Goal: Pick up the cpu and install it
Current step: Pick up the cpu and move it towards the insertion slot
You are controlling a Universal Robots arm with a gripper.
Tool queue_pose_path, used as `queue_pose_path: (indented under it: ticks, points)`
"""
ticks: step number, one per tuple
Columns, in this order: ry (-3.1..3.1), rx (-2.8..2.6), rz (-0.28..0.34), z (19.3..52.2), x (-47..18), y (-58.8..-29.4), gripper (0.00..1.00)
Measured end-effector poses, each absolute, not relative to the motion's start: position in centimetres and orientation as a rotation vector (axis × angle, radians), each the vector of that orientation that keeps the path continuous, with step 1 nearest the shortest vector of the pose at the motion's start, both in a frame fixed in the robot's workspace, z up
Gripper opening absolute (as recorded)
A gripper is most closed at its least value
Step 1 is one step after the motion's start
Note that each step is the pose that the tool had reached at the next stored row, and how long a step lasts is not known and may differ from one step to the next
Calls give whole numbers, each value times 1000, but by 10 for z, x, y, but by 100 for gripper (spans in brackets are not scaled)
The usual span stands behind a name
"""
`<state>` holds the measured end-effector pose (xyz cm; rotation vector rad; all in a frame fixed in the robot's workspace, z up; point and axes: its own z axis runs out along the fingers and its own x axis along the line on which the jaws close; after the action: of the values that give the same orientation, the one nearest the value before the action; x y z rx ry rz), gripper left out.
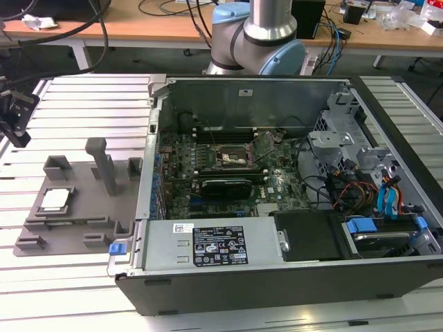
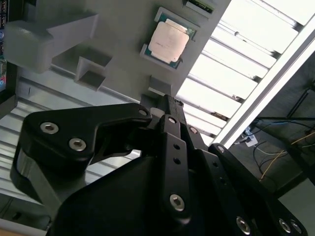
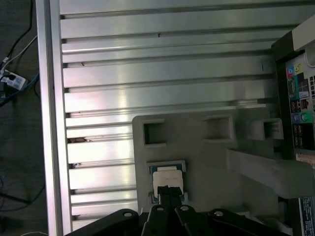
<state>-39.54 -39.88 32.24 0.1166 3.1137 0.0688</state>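
The cpu (image 1: 55, 199) is a small silver square lying in a recess of the grey fixture tray (image 1: 76, 228), at the exterior view's left. Both wrist views look down on it: the cpu (image 2: 169, 42) lies flat with a dark rim, and the cpu (image 3: 167, 178) is partly covered by my fingertips. My gripper (image 3: 169, 189) hangs above the tray with its black fingers drawn together and nothing between them. The same gripper (image 2: 165, 102) sits a short way off the chip. The black motherboard socket (image 1: 235, 158) lies inside the open computer case.
The open computer case (image 1: 291, 283) takes up the middle and right of the slatted metal table (image 1: 83, 104). Grey posts (image 1: 104, 162) rise from the fixture tray near the chip. The arm's base (image 1: 259, 34) stands behind the case. Cables lie off the table's edge (image 3: 15, 81).
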Motion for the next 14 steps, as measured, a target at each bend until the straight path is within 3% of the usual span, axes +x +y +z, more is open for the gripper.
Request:
queue_pose_path:
  ticks: [14]
  points:
    - [3114,117,69,300,-395,-399,11]
